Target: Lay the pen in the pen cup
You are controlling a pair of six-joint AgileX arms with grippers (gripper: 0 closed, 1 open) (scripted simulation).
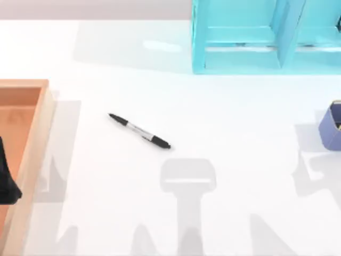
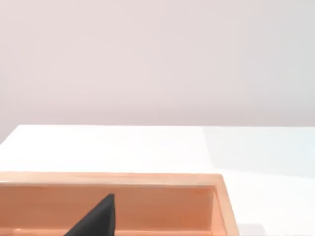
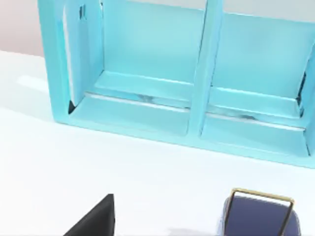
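Our pen (image 1: 139, 131) lies flat on the white table (image 1: 224, 122), a little left of the middle, slanted with one black end toward the far left and the other toward the near right, touching nothing else. The pen cup (image 1: 331, 126) stands well apart from it at the table's right edge, partly cut off; in the right wrist view it (image 3: 261, 216) sits in front of the cyan shelf unit (image 3: 197, 78), which stands at the far right of the table. Along the left edge we see the orange-brown wooden tray (image 1: 32, 154), and our left gripper (image 1: 7, 178) hangs over it. We cannot tell whether either gripper's fingers are apart or together.
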